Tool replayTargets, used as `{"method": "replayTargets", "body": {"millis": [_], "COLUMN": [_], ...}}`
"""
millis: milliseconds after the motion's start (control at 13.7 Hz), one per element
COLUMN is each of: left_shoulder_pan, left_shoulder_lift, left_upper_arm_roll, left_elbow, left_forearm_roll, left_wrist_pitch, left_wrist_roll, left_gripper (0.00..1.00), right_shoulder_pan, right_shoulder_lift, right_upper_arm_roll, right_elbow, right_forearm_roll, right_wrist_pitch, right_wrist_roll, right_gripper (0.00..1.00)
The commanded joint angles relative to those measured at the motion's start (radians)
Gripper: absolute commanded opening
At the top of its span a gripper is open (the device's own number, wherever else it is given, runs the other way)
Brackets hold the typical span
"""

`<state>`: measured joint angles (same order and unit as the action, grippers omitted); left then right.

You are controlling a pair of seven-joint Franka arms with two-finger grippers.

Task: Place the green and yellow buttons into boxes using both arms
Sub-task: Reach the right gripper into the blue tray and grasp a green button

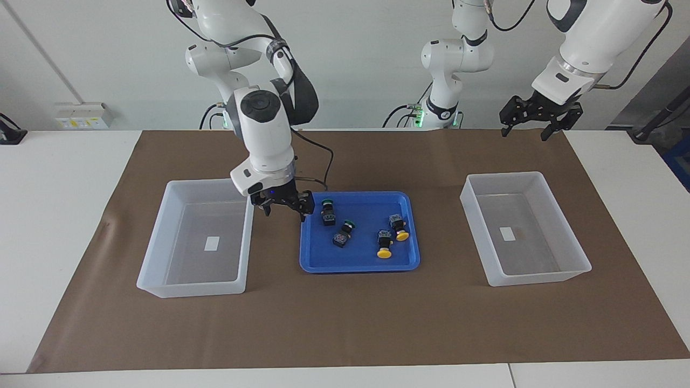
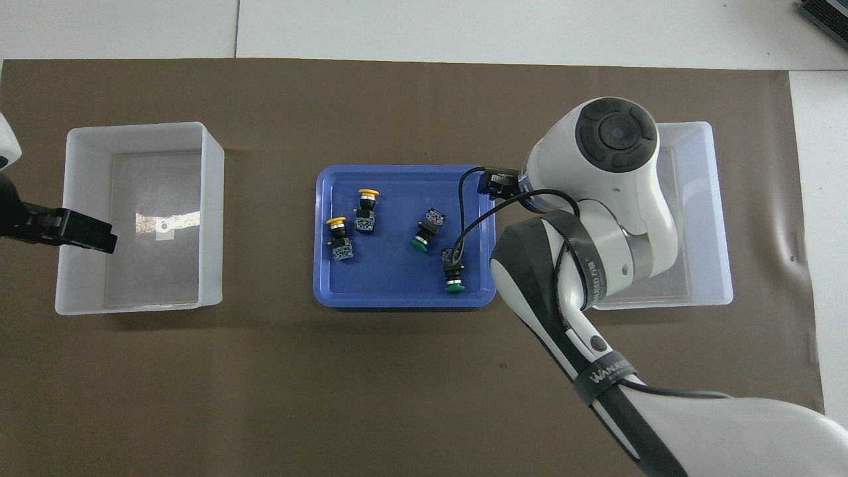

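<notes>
— Fingers on the right gripper point(image 1: 284, 207): how do they stand?
— Spread apart, holding nothing, low over the edge of the shallow blue plastic tray point(image 1: 359, 263) at the right arm's end, just beside the nearest green-capped push-button switch point(image 1: 327, 210).
— And the other switches?
— All four lie in that tray: the second green-capped switch point(image 1: 343, 233) farther out, then the two yellow-capped switches point(image 1: 399, 226) point(image 1: 384, 243) toward the left arm's end.
— The tubs?
— One translucent white plastic tub point(image 1: 200, 238) sits beside the tray at each end, the other tub point(image 1: 522, 228) below the waiting left arm. Both rest on the brown paper mat point(image 1: 345, 323).
— The left gripper point(image 1: 532, 121)?
— Raised over the mat's robot-side edge, fingers apart, carrying nothing.
</notes>
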<state>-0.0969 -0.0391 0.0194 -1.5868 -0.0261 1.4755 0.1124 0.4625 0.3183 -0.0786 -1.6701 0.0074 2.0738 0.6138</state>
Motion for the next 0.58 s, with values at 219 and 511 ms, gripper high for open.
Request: {"method": "replayTargets", "body": {"millis": [219, 511], "left_shoulder_pan": [0.003, 0.003], "left_shoulder_lift": [-0.018, -0.018], "left_upper_arm_roll": [-0.002, -0.002], "left_elbow": [-0.015, -0.015], "left_forearm_roll": [0.015, 0.015], "left_wrist_pitch": [-0.007, -0.009], "left_wrist_roll": [0.001, 0.001], "left_gripper": [1.0, 1.0], "right_shoulder_pan": [0.079, 0.12], "right_shoulder_lift": [0.106, 0.199], "right_upper_arm_roll": [0.0, 0.003], "right_elbow": [0.023, 0.058], "right_forearm_roll": [0.016, 0.008], "right_wrist_pitch": [0.133, 0.175], "right_wrist_roll": [0.063, 0.055], "right_gripper": [1.0, 1.0]}}
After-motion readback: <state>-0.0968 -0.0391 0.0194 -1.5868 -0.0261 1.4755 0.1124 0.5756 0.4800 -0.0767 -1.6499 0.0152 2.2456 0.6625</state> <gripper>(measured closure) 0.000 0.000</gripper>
